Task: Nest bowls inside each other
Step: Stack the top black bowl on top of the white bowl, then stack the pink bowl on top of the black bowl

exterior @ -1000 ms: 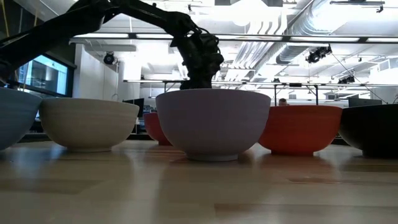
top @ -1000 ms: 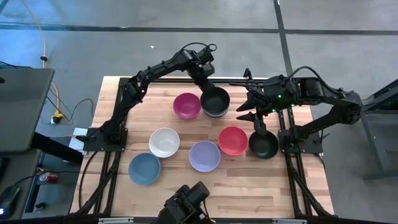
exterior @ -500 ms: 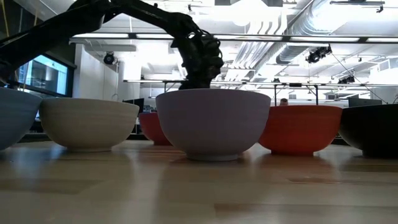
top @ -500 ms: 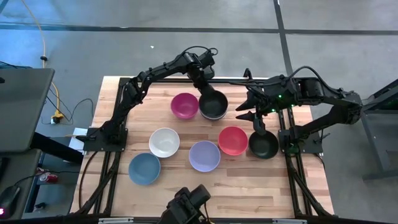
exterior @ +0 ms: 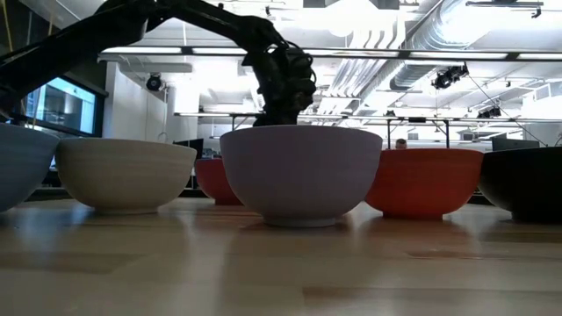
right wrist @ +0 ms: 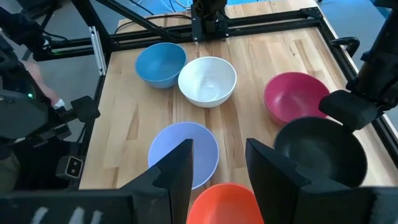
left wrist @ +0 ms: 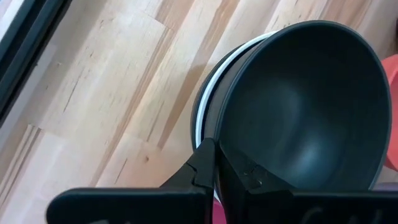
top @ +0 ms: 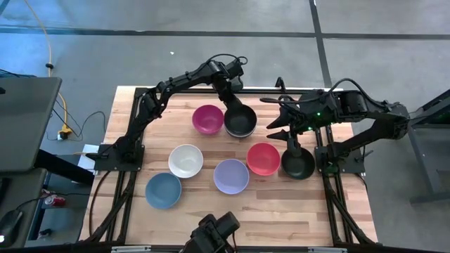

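No readable text, label, brand, number or sign showing in any view, nothing legible on the bowls, on the wooden desk, on the dark arms, or in the room behind them

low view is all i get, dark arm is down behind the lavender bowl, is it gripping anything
observer: Yes. The left gripper is shut on the rim of a black bowl.
operator: is that bowl on its own
observer: No. It sits inside a white bowl; the white rim shows around it, and another bowl's dark rim outside that.
operator: where's the other arm
observer: The right gripper is open and holds nothing. It is above the table, between that stack and the red bowl.
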`<act>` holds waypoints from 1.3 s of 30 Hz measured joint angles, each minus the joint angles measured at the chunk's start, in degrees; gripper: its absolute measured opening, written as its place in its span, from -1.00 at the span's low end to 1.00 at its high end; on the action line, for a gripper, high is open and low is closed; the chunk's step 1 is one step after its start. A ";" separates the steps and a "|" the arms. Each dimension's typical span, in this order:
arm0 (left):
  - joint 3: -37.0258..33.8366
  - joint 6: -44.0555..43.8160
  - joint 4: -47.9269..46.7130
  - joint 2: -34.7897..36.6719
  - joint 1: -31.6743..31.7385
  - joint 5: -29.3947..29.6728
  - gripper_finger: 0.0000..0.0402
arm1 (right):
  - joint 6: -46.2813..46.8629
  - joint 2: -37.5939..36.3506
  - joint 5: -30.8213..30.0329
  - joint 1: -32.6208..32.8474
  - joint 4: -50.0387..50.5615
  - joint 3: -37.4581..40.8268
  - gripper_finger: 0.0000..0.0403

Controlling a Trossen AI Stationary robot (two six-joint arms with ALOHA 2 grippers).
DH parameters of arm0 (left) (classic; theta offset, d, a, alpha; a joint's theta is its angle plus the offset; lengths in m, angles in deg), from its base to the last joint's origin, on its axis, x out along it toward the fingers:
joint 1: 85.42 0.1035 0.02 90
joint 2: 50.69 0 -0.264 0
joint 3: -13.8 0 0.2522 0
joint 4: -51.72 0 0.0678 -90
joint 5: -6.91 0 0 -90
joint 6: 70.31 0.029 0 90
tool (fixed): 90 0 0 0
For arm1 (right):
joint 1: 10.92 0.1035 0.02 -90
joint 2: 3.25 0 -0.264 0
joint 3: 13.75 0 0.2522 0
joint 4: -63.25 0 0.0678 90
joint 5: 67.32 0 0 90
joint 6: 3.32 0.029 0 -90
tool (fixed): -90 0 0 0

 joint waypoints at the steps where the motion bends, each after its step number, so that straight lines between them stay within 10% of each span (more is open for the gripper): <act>1: 0.00 -0.04 -0.02 0.00 -0.11 0.00 -1.00 | 0.13 0.00 0.00 0.15 0.00 0.00 -0.31; 11: -0.04 1.30 -0.08 -0.66 -0.74 0.77 -0.97 | 1.44 0.00 -2.12 1.60 0.02 0.00 -0.31; 24: 3.49 9.96 -0.32 -0.26 -0.67 -0.27 -0.40 | 1.01 0.00 -2.62 1.66 0.17 0.00 -0.31; 31: 4.59 19.58 -19.58 0.94 3.38 10.30 -0.30 | 3.90 0.02 -2.91 1.66 4.26 0.02 -0.31; 39: 3.72 22.12 -20.04 3.02 6.21 8.98 -0.32 | 2.64 0.02 -5.40 1.64 5.30 0.02 -0.31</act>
